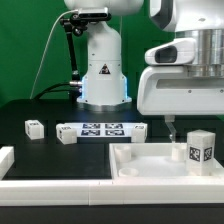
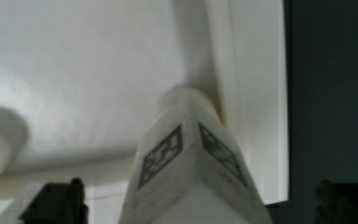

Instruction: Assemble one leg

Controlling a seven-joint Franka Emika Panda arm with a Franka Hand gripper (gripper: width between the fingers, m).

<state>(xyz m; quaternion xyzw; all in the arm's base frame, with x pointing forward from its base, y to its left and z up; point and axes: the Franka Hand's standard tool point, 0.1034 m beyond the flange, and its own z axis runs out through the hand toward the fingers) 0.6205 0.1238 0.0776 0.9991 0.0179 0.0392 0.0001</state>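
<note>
**Standing leg in the tray, gripper spread around it**

Proceeding from the exterior view's left, a white raised edge (image 1: 5, 160) is noted at the border of the picture, cut off by it. Next, a small white tagged block (image 1: 34, 128) is seen lying on the black table (image 1: 40, 150), apart from everything else. Just beside it toward the exterior view's right, a second small block (image 1: 67, 134) is found touching or nearly touching the end of the marker board (image 1: 103, 129); which of the two cannot be told. Behind the board, the robot base (image 1: 103, 75) is observed, with a black cable hanging at its side.

Further right, the large white recessed tray (image 1: 135, 160) is recorded in the foreground. The leg (image 1: 201, 149) is seen standing upright in its recess, near the exterior view's right edge, tag facing the camera. A short white peg (image 1: 177, 153) is noted just beside it, within the same recess.

The gripper (image 2: 202, 195) is positioned above the leg; a finger is visible from outside, hanging below the arm's white housing (image 1: 180, 80). In the wrist view, the two dark fingertips (image 2: 55, 200) are seen spread wide, one on each side of the leg (image 2: 190, 160), neither touching it. The gripper is therefore judged released, grasping nothing.
</note>
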